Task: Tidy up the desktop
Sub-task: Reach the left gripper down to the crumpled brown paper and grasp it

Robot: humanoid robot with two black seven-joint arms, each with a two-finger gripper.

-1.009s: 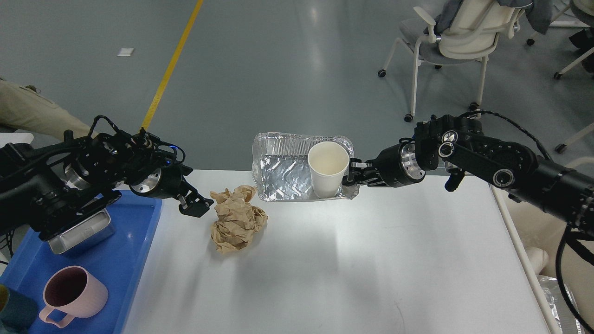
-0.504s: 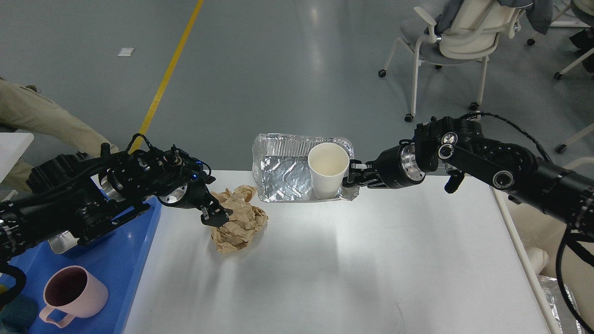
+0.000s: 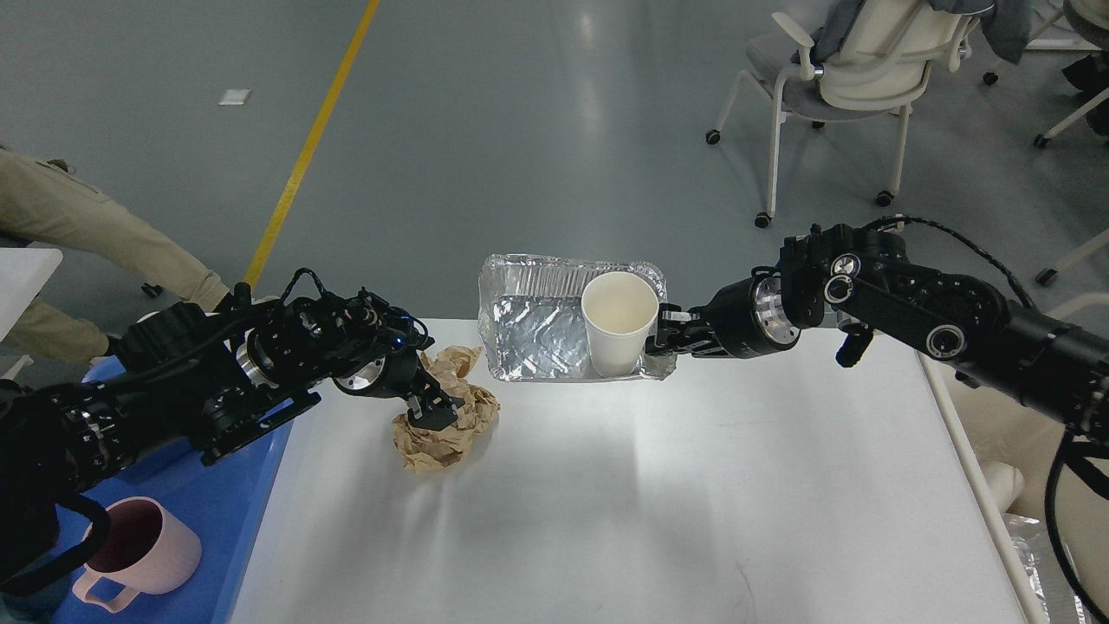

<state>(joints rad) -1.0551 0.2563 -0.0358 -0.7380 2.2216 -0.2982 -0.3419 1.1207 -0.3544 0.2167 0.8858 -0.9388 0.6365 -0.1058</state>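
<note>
Now your left gripper (image 3: 431,409) sits right on the crumpled brown paper wad (image 3: 446,414), at the left of the large white matte desktop (image 3: 658,485); whether its fingers have pinched it, you cannot tell. Your right gripper (image 3: 665,331) stands well apart, at the foil tray (image 3: 537,325).

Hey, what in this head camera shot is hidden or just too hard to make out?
- Left pincer: dark against the crumpled brown paper; grip unclear.
- Right pincer: its tips hide behind the paper cup and foil tray.
- Pink mug: partly covered by the left arm.
- Blue tray: cut by the left edge.
</note>
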